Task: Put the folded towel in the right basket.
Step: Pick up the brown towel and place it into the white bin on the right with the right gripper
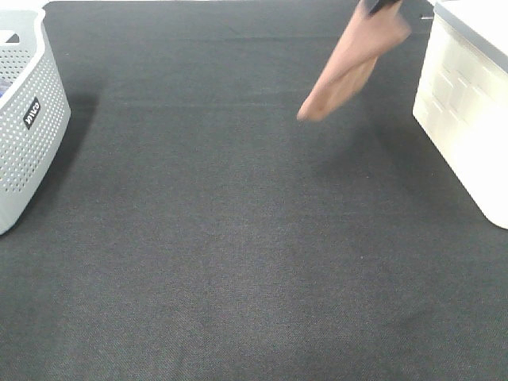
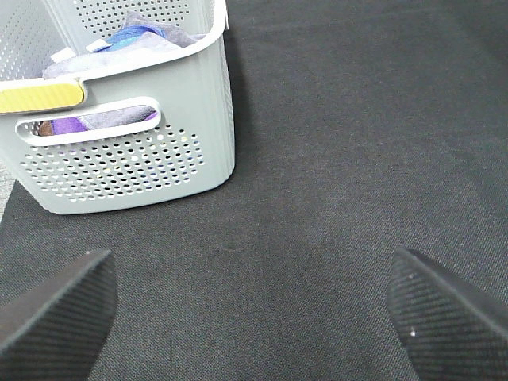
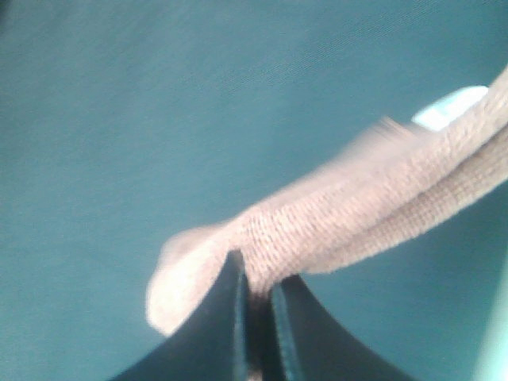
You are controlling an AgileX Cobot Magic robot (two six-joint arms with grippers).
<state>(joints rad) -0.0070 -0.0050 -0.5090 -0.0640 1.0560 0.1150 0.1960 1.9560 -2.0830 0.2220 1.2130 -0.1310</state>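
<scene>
A folded tan towel (image 1: 353, 67) hangs in the air at the back right, above the dark cloth, just left of the white right basket (image 1: 468, 111). My right gripper (image 1: 379, 6) holds its top end at the frame's upper edge. In the right wrist view the gripper (image 3: 258, 305) is shut on the towel (image 3: 349, 222), which trails away from the fingers. My left gripper (image 2: 254, 309) is open and empty over the cloth, near the grey left basket (image 2: 127, 151).
The grey perforated basket (image 1: 24, 119) at the far left holds several coloured cloths (image 2: 119, 40). The dark cloth (image 1: 238, 238) covers the whole table between the two baskets.
</scene>
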